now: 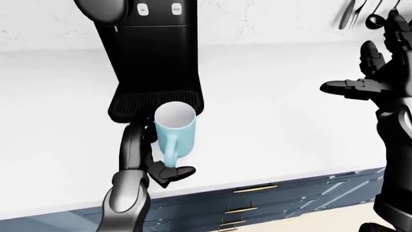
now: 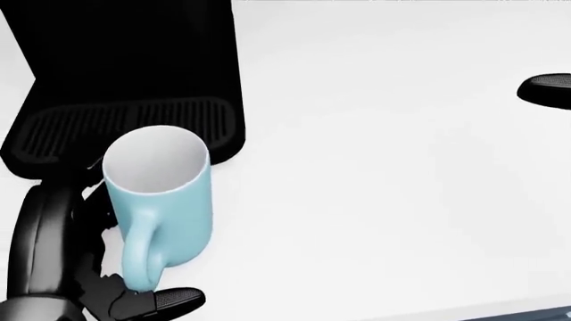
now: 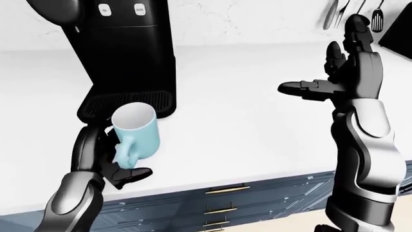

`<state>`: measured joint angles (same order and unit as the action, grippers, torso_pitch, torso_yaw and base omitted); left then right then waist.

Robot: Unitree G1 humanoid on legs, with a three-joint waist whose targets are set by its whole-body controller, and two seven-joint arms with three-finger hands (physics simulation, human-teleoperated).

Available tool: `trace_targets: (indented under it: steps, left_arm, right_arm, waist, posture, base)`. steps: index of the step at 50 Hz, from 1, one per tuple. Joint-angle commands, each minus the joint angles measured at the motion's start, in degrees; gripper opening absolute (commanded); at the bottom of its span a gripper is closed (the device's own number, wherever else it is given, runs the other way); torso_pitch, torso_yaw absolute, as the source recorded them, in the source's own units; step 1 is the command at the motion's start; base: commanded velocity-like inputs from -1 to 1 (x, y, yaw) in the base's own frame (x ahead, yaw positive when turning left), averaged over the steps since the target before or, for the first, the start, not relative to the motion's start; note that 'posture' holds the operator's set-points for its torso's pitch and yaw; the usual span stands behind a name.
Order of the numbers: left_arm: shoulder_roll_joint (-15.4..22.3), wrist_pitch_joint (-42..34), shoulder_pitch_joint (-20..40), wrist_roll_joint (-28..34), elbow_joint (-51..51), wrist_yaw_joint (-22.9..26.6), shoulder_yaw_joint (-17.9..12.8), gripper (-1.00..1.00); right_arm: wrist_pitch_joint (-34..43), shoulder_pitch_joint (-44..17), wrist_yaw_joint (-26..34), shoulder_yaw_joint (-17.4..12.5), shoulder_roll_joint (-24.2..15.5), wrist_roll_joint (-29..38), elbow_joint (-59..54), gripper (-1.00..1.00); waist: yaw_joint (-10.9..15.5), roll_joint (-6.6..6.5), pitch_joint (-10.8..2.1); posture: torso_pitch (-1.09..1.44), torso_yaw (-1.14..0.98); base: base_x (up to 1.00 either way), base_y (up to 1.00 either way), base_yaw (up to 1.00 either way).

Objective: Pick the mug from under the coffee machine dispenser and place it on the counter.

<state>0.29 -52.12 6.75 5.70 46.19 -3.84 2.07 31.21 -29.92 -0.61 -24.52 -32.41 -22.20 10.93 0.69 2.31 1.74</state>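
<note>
A light blue mug (image 2: 165, 200) with a white inside is in my left hand (image 1: 154, 162). The fingers close round its left side and the thumb (image 1: 178, 172) lies under its handle. The mug is tilted a little, at the lower right corner of the black coffee machine's (image 1: 154, 53) drip tray (image 2: 125, 127), over the white counter (image 1: 277, 121). I cannot tell whether the mug touches the counter. My right hand (image 3: 325, 67) is open and empty, raised above the counter at the right.
The coffee machine stands at the upper left against the wall. Kitchen utensils (image 1: 361, 12) hang on the wall at the top right. Blue-grey drawers (image 1: 257, 198) with metal handles run below the counter's edge.
</note>
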Motion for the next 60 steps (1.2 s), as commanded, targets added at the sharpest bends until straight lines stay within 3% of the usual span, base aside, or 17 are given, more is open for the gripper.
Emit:
trace_targets:
  steps: [1,5,6,26,29,31,34,36,38,42,60]
  left_arm:
    - [0.0,1.1,0.6,-0.2,1.4,0.7,0.6,-0.89]
    - [-0.1,1.3,0.3,-0.1,1.4,0.9,0.5,-0.52]
    - [-0.1,1.5,0.2,-0.1,1.3,1.0,0.5,-0.34]
    - [0.0,0.9,0.1,0.7,2.1,1.7,0.4,0.07]
    - [0.1,0.9,0.1,0.8,2.1,1.8,0.3,0.21]
    - [0.1,0.8,0.1,0.9,2.2,1.9,0.3,0.4]
    - [0.1,0.7,0.2,1.0,2.2,2.0,0.3,0.46]
    - [0.2,0.5,0.3,1.1,2.3,2.0,0.2,0.74]
    - [0.1,0.4,0.4,1.2,2.4,2.0,0.2,0.89]
    - [0.1,0.3,0.6,1.2,2.3,2.0,0.1,1.0]
    - [0.1,-0.1,0.9,1.6,3.2,1.9,-0.4,1.0]
  right_arm:
    - [-1.6,-1.5,-0.1,-0.9,-1.2,-0.1,1.7,1.0]
    - [-1.7,-1.3,-0.1,-0.9,-1.1,0.0,1.9,1.0]
    - [-1.7,-1.3,-0.1,-0.9,-1.1,0.0,1.9,1.0]
    - [-1.6,-1.5,0.0,-0.8,-1.2,0.1,1.8,1.0]
    - [-1.7,-1.5,0.1,-0.8,-1.2,0.1,1.8,1.0]
    - [-1.6,-1.5,0.1,-0.8,-1.2,0.1,1.8,1.0]
    - [-1.6,-1.6,0.1,-0.8,-1.2,0.1,1.8,1.0]
    - [-1.5,-1.6,0.0,-0.8,-1.3,0.0,1.9,1.0]
    - [-1.4,-1.7,0.0,-0.9,-1.3,0.0,1.9,1.0]
    - [-1.4,-1.8,0.0,-0.9,-1.4,-0.1,1.9,1.0]
    - [-1.3,-1.5,0.1,-0.8,-1.2,0.0,2.2,1.0]
  waist:
    - [0.0,0.29,-1.06]
    - [0.0,0.31,-1.06]
    - [0.0,0.31,-1.05]
    - [0.0,0.28,-0.93]
    - [-0.1,0.27,-0.92]
    - [-0.1,0.26,-0.92]
    - [-0.1,0.25,-0.94]
    - [-0.1,0.24,-0.94]
    - [-0.1,0.23,-0.95]
    - [-0.1,0.22,-0.87]
    - [-0.3,0.22,-0.82]
  posture:
    - [0.0,0.0]
    - [0.0,0.0]
    - [0.0,0.0]
    - [0.0,0.0]
    - [0.0,0.0]
    - [0.0,0.0]
    - [0.0,0.0]
    - [0.0,0.0]
    - [0.0,0.0]
    - [0.0,0.0]
    - [0.0,0.0]
  base:
    - [0.0,0.0,0.0]
    - [0.0,0.0,0.0]
    - [0.0,0.0,0.0]
    - [0.0,0.0,0.0]
    - [0.0,0.0,0.0]
    - [0.0,0.0,0.0]
    - [0.0,0.0,0.0]
    - [0.0,0.0,0.0]
    - [0.0,0.0,0.0]
    - [0.0,0.0,0.0]
    - [0.0,0.0,0.0]
